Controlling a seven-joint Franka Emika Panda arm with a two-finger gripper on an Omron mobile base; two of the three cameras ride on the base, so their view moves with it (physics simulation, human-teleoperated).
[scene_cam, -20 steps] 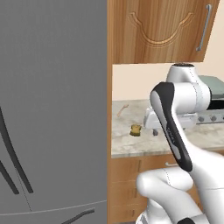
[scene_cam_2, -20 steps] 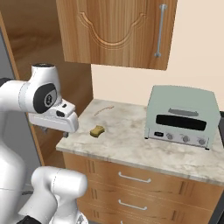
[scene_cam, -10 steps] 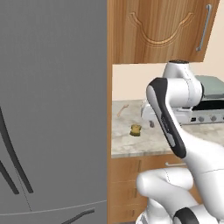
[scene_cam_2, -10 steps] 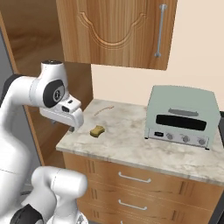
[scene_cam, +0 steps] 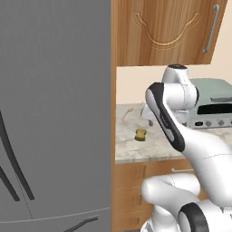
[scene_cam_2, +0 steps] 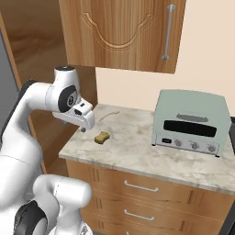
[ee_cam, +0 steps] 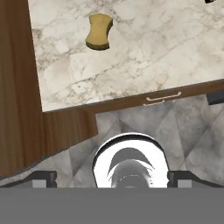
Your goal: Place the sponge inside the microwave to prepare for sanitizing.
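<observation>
The sponge point(scene_cam_2: 102, 137) is a small yellow-olive block lying flat on the marble counter point(scene_cam_2: 137, 151) near its left front corner. It also shows beside the arm in the left base view, sponge point(scene_cam: 141, 134), and at the top of the hand view, sponge point(ee_cam: 99, 31). My gripper point(scene_cam_2: 84, 128) hangs pointing down just left of the sponge, above the counter's left edge and clear of it. In the hand view the gripper point(ee_cam: 113, 177) has its fingertips point(ee_cam: 43, 177) far apart with nothing between them, so it is open. The microwave is out of view.
A grey-green toaster oven point(scene_cam_2: 190, 120) stands at the counter's right. A thin beige stick point(scene_cam_2: 108, 114) lies near the back wall. A wooden wall cabinet point(scene_cam_2: 119, 32) hangs overhead, a tall wooden panel point(scene_cam_2: 32, 55) and grey fridge door point(scene_cam: 54, 113) are left, and drawers point(scene_cam_2: 137, 188) sit below.
The arm has swung forward and to the right. It has carried the open gripper from beside the wooden panel out over the counter's left edge, closer to the sponge. The sponge has not moved.
</observation>
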